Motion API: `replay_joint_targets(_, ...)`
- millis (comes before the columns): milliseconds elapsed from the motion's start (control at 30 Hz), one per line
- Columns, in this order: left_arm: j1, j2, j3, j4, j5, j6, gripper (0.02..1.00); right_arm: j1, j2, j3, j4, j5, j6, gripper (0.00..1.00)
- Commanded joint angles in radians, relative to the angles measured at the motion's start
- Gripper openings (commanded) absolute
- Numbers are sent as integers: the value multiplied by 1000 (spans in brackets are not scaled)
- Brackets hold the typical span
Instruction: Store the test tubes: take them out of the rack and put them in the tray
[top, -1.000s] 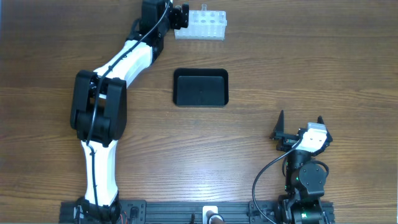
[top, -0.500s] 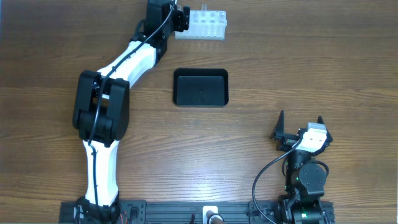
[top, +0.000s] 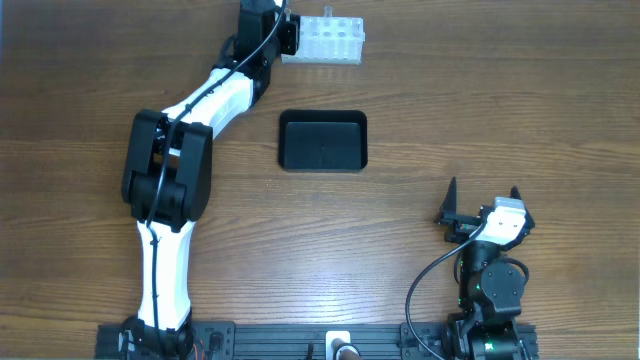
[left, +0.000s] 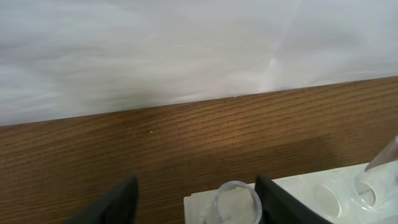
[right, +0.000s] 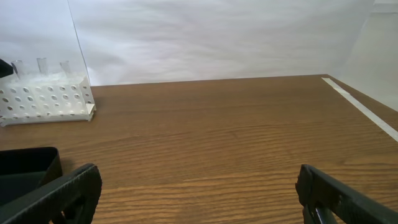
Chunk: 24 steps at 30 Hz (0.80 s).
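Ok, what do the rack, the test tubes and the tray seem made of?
The rack: probably white matte plastic, moulded holes through its sides. The test tubes: clear, glass or plastic, cannot tell; see-through walls. The tray: black, likely plastic, dull finish, rounded moulded corners.

The left arm has white links, black joints and a black cable; at 5 o'clock the black right arm bears 1 white block behind the right gripper.

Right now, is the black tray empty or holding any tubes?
Empty. From above, the black tray shows a bare floor; the test tubes stand upright in the white rack.
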<state>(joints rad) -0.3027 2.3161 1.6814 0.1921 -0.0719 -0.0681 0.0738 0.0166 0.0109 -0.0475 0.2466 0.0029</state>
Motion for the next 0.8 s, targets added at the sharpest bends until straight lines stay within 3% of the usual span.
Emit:
replay_joint_targets(33,-4,13,26,17,-9,8,514,0,-3,-5,-1,16,0,991)
replay_joint_targets(567,-14,13,26,28,-8,8,251,0,-3,-5,-1,16,0,993)
replay_joint_targets(800,-14,13,26,28,-8,8,180,0,-3,-5,-1,16,-1,993)
